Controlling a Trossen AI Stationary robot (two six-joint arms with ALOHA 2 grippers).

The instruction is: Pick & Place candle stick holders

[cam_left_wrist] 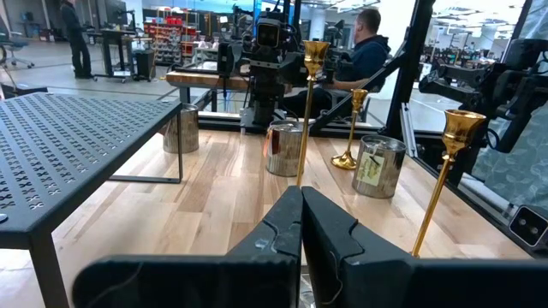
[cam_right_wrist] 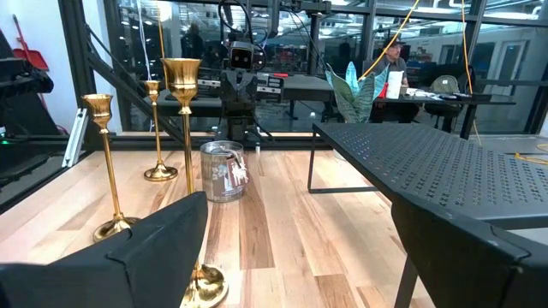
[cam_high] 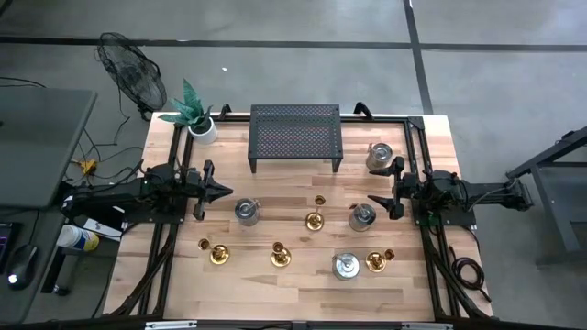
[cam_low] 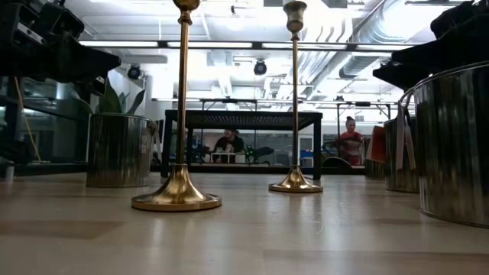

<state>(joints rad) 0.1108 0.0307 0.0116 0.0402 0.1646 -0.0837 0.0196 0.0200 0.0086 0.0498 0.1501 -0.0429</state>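
— What sits on the pale wooden table (cam_high: 275,179)?
— Four shiny silver tins (cam_high: 246,212), contents unseen, among slim brass candle stick holders (cam_high: 315,220).
— And the arms?
— Left gripper (cam_high: 223,191) closed, empty; right gripper (cam_high: 374,201) wide, holding nothing.

Grey concrete floor (cam_high: 275,23) around wooden counter (cam_high: 275,183). Black floor fan (cam_high: 133,73) beyond left end effector (cam_high: 220,192), grey desk (cam_high: 37,147) behind it. Ceiling ducts (cam_low: 382,30), bright strip lights overhead; seated people (cam_low: 228,142) past glass partitions.

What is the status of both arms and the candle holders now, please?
Left gripper fingers shut, empty. Right gripper fingers open, empty. Slim shiny brass candle stick holders untouched on wooden table. Round silver metal tins stand among them.
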